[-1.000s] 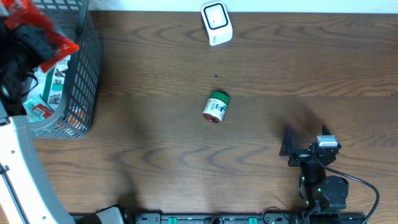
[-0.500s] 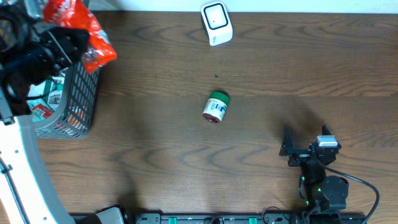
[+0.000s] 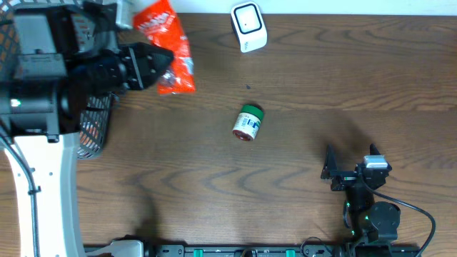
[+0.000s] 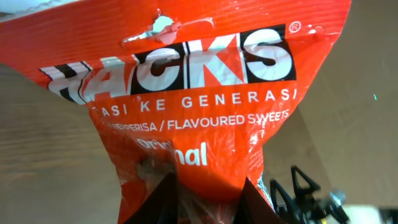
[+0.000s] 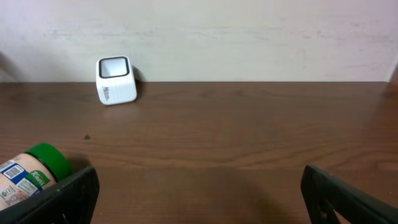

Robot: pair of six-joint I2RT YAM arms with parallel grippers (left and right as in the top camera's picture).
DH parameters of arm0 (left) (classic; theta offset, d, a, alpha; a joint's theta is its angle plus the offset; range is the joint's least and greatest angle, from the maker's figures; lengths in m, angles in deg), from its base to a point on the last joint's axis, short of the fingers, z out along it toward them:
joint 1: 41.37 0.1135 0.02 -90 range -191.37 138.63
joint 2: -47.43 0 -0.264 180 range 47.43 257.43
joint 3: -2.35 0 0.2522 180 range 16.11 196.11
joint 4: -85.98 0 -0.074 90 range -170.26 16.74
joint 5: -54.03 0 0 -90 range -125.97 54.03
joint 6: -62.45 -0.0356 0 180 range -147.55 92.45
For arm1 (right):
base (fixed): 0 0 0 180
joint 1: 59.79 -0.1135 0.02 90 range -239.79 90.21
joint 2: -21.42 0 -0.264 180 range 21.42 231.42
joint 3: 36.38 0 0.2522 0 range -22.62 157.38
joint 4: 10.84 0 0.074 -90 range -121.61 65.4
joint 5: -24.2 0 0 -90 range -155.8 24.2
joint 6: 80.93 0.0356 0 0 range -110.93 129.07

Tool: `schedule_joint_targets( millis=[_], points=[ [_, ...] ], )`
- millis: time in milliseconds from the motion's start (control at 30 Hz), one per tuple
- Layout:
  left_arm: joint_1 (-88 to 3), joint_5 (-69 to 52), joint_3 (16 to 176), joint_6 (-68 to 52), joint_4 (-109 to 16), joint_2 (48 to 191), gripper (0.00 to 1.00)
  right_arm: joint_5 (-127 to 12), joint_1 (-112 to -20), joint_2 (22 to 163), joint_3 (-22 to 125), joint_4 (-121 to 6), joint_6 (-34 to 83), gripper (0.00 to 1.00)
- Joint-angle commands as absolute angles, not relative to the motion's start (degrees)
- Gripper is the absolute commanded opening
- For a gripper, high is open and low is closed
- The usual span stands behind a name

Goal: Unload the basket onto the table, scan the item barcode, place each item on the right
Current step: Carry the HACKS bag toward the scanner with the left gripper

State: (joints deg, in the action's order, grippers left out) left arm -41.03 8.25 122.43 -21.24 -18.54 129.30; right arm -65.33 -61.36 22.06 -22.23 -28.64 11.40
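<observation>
An orange-red sweets bag (image 3: 168, 44) hangs in the air over the table's far left, held at one end by my left gripper (image 3: 158, 68). In the left wrist view the bag (image 4: 186, 99) fills the frame, and my gripper (image 4: 208, 202) is shut on its lower end; no barcode shows on the printed face. The white scanner (image 3: 248, 26) stands at the far edge, also seen in the right wrist view as a white scanner (image 5: 115, 79). My right gripper (image 3: 350, 168) rests open near the front right, nothing between its fingers (image 5: 74, 190).
A grey wire basket (image 3: 91, 125) with more packets sits at the far left, mostly hidden under my left arm. A green-lidded jar (image 3: 248, 122) lies on its side mid-table; its lid (image 5: 51, 158) shows at the left of the right wrist view.
My left arm has lifted the bag out of the basket and carried it right, over the table toward the scanner. The right arm and the jar have not moved.
</observation>
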Motion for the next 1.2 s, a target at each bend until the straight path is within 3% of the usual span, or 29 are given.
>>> schedule_joint_targets(
  millis=[0,467,1000,1167],
  points=[
    [-45.0,5.7,122.9,-22.4,-17.8,128.7,0.07,-65.3,-61.1,21.8,-22.3,-28.8,11.1,0.99],
    [-60.2,-6.7,115.8,-22.4,-16.1,129.5,0.07,-65.3,-61.1,21.8,-22.3,-28.8,11.1,0.99],
    [-61.3,-7.7,104.4,-22.3,-20.2,141.2,0.08,-65.3,-61.1,21.8,-22.3,-28.8,11.1,0.99],
    [-61.3,-18.9,104.4,-18.9,-21.0,145.8,0.07,-65.3,-61.1,21.8,-22.3,-28.8,11.1,0.99]
  ],
)
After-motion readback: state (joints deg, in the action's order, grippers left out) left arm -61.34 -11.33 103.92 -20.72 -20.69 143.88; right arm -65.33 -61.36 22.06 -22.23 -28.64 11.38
